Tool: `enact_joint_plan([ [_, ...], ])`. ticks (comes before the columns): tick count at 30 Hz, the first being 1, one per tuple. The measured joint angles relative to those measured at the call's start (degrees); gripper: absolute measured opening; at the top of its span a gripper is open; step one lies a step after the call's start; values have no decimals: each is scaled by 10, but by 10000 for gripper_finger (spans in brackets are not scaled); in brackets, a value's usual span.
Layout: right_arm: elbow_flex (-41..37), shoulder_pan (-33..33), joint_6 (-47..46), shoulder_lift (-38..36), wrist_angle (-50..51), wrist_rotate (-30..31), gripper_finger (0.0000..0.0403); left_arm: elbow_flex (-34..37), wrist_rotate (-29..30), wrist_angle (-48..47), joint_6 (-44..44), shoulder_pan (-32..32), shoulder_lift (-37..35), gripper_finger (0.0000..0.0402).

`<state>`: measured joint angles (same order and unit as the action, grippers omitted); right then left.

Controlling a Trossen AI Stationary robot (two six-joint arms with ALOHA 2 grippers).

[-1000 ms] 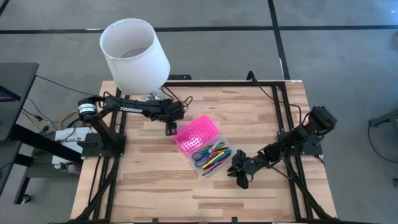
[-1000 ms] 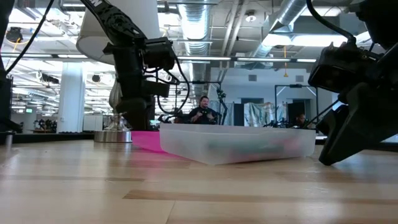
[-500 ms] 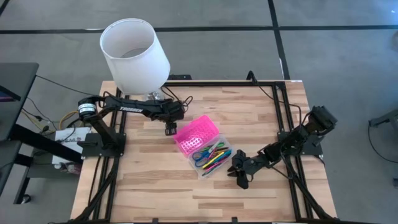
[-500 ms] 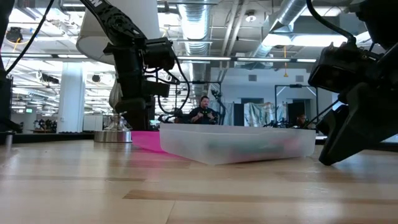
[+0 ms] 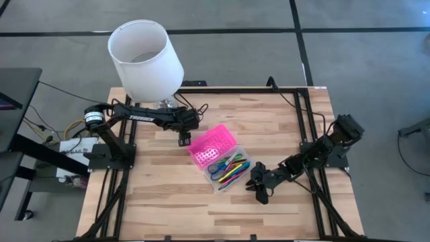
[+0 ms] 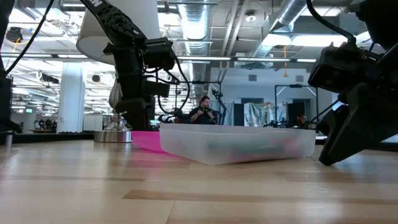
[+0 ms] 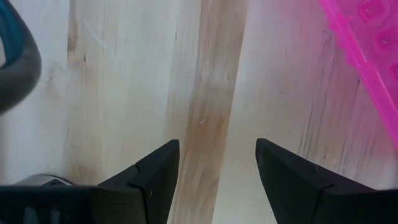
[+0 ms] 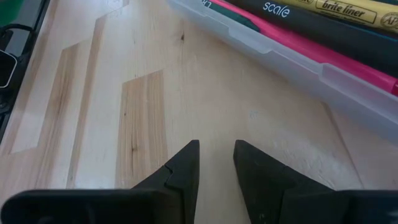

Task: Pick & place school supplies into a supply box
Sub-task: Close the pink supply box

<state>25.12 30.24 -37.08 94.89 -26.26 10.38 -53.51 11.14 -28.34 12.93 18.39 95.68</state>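
- Since the pencil case (image 5: 220, 160) is thin plastic with a clear base and a pink lid (image 5: 213, 146) folded open flat, it is judged light, fairly stiff and smooth enough to slide on the worktop (image 5: 168, 195) if pushed.
- It lies near the middle of the worktop; its long axis runs diagonally, from the near-left side toward the far-right side in the overhead view.
- Pens and scissors (image 5: 228, 169) already lie in the base, aligned with that axis; they are judged light, rigid and prone to roll.
- Best hold for closing is judged to be the lid's free long edge.
- Left gripper (image 5: 183, 140) hovers just beside the lid, fingers about half open, empty.
- Right gripper (image 5: 256, 190) sits low beside the base, fingers narrowly parted, empty.
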Motion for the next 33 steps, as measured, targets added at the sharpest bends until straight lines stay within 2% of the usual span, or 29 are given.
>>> enact_joint_plan([
  [5, 0, 0, 0, 0, -1, 0, 100, 0, -3, -2, 10, 0, 0, 208],
  [13, 0, 0, 0, 0, -2, 1, 100, 0, -6, -6, 88, 1, 0, 208],
  [26, 0, 0, 0, 0, -3, 1, 100, 0, -59, -6, 151, 5, 0, 208],
  [33, 0, 0, 0, 0, -3, 1, 100, 0, -62, -1, 215, 6, 0, 208],
])
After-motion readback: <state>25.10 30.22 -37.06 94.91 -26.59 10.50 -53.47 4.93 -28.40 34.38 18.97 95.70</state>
